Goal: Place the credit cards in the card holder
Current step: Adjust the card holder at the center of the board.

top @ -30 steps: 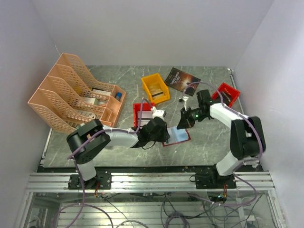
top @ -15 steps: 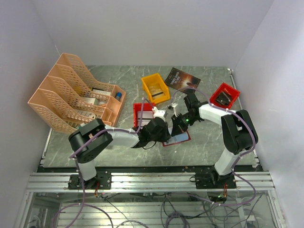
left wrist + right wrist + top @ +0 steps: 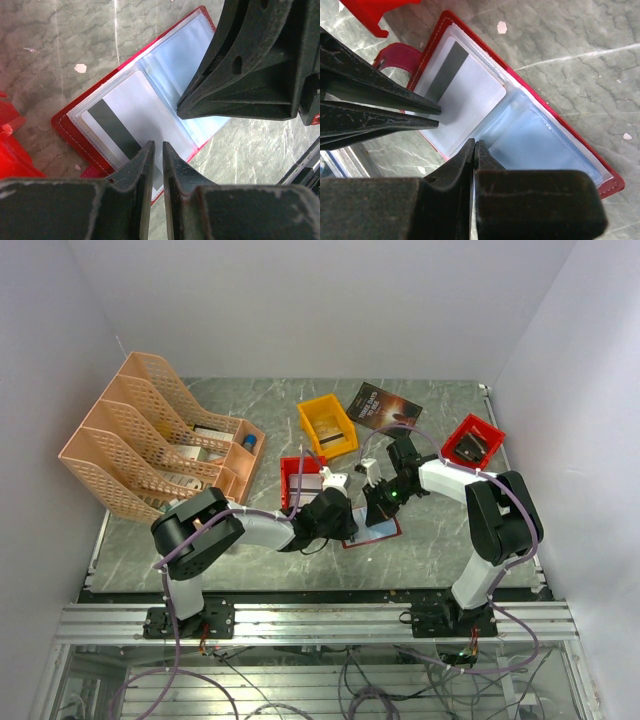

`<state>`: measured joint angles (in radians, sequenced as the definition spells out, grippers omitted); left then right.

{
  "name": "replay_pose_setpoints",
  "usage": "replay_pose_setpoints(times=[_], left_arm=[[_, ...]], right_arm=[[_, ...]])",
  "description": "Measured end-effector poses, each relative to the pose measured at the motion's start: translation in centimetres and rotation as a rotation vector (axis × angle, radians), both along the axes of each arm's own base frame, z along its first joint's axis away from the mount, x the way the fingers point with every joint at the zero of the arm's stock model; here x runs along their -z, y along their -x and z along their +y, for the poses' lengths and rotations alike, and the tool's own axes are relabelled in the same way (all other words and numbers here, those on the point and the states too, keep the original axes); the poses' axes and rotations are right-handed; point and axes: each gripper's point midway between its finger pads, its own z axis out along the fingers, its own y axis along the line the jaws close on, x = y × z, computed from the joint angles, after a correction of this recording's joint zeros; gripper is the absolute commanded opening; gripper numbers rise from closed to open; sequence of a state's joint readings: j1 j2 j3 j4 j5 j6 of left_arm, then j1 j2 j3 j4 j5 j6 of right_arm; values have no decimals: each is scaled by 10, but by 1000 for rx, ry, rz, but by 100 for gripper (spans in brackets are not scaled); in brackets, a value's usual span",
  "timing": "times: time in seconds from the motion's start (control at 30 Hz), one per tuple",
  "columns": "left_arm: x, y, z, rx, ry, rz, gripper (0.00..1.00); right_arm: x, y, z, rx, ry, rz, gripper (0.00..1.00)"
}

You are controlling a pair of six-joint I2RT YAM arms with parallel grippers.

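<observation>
Plainly both arms are near. The card holder [image 3: 545,145] lies open on the bench [image 3: 60,30] by its near edge. One striped credit card [image 3: 135,107] rests on the leaf toward the left arm, its long axis running slantwise to the left claw [image 3: 157,146], whose jaws stand a slit apart, gripping nothing visible. The right claw [image 3: 474,144], jaws together, presses the fold.

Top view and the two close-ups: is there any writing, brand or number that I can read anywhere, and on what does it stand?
The booklet: pale lettering on its dark cover, too small to read.
The card in the card holder: a dark stripe on white, no words or numbers showing.
No quotable text: nothing else in these views carries legible print.
</observation>
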<state>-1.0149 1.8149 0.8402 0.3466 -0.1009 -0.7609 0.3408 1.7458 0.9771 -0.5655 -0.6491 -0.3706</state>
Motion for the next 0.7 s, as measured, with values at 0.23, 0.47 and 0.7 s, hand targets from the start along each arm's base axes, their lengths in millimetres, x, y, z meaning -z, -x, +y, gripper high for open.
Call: replay_pose_setpoints(times=[0.23,0.47,0.7], left_arm=[[-2,0,0,3,3,-7,27],[-42,-3,5,52,9,-105,31],[-127,-25,28,33,-42,-314,52]], right_arm=[[1,-1,-3,8,7,1,4],[-24,4,1,-41,-111,-21,9],[-77,2,-2,-99,-258,-168,13]])
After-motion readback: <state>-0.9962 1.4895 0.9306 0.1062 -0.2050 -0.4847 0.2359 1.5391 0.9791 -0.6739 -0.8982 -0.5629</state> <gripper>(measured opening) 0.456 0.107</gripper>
